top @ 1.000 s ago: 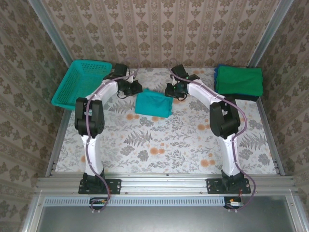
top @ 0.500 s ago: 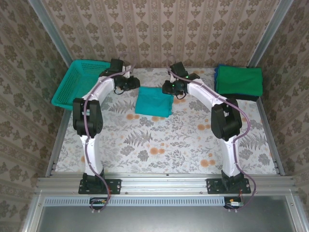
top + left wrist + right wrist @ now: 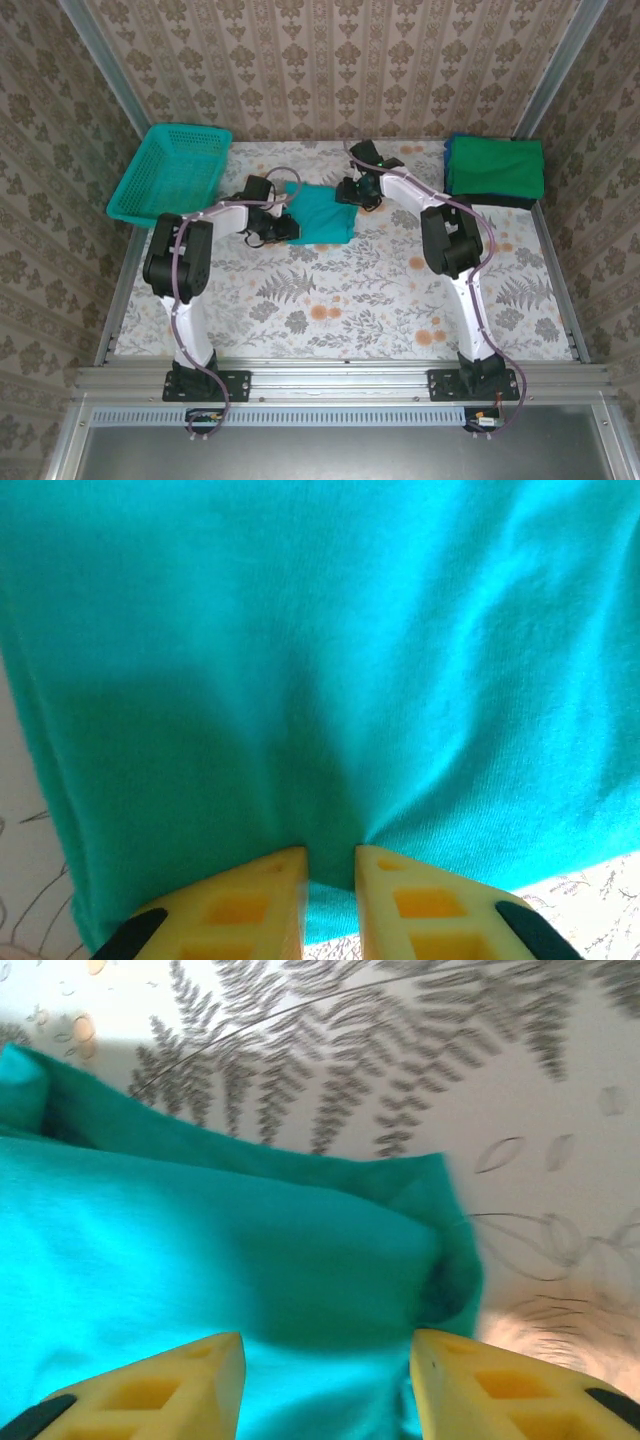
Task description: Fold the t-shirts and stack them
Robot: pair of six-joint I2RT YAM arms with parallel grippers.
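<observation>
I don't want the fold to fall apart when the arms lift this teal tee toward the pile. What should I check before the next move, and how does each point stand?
1. Grip of left tool on teal t-shirt: ok, cloth is bunched between its nearly closed jaws.
2. Grip of right tool: not ok, jaws stand wide open over the shirt's corner.
3. Fold tidy: not ok, that corner looks rumpled in the right wrist view.
4. Every layer caught by left tool: cannot tell.
5. Landing spot on folded stack: ok, the green top tee lies flat.
6. Way clear of basket: ok, it sits far left, apart from the shirt.
</observation>
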